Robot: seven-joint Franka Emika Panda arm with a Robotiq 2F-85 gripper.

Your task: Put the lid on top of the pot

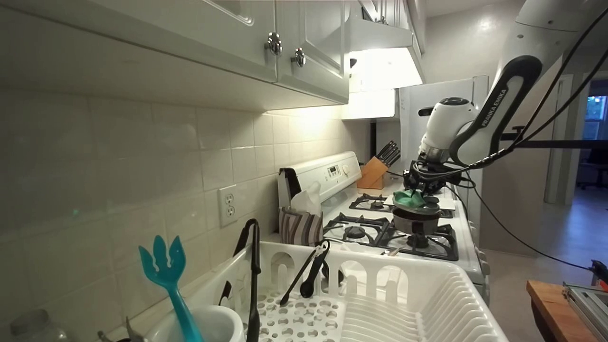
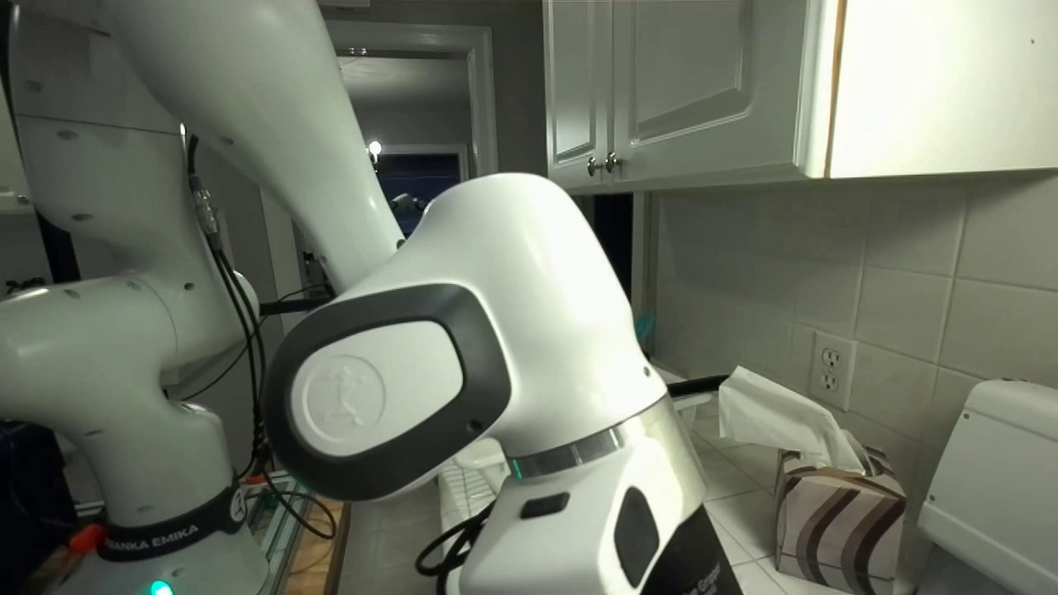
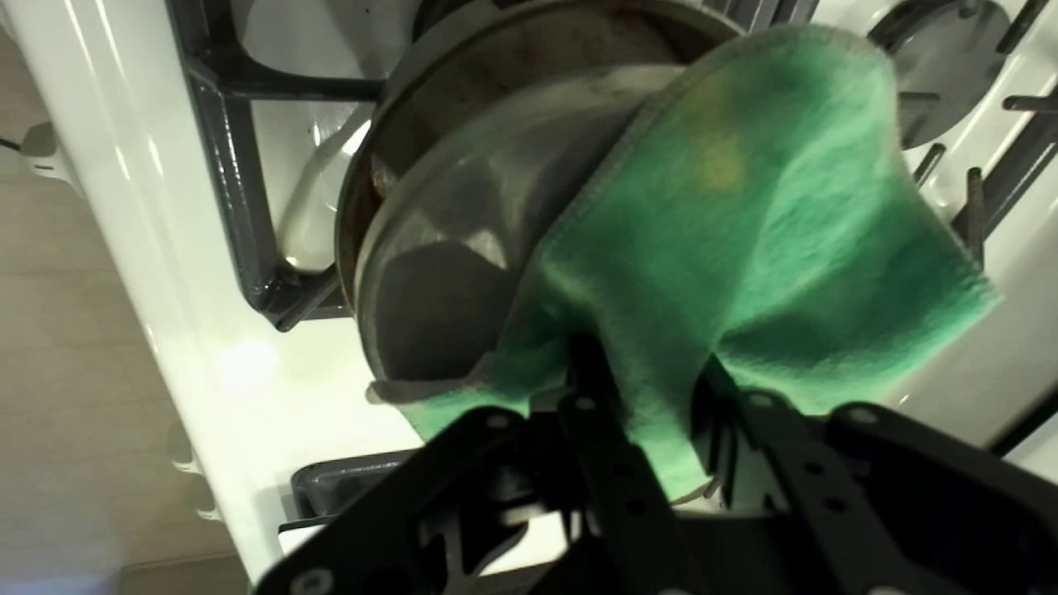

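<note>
Pinching a green cloth (image 3: 769, 215), the pincer (image 3: 649, 372) hangs over the stove (image 3: 314, 388), whatever sits under those folds hidden! Directly below, the cloth-draped grey lid (image 3: 455, 248) is over the dark pot (image 1: 414, 225), a strip of stained inner wall showing; touching or not, can't tell. Wallward of the pincer, a wooden block (image 1: 371, 174) holds knives (image 1: 389, 153), and a striped box (image 2: 839, 521) with tissue (image 2: 781, 417) poking out stands on the tiled worktop (image 2: 727, 471). Well apart from the pincer, a white dish rack (image 1: 441, 270) holds black utensils (image 1: 308, 288), and a white tub (image 1: 225, 327) carries a teal fork (image 1: 173, 273)!
</note>
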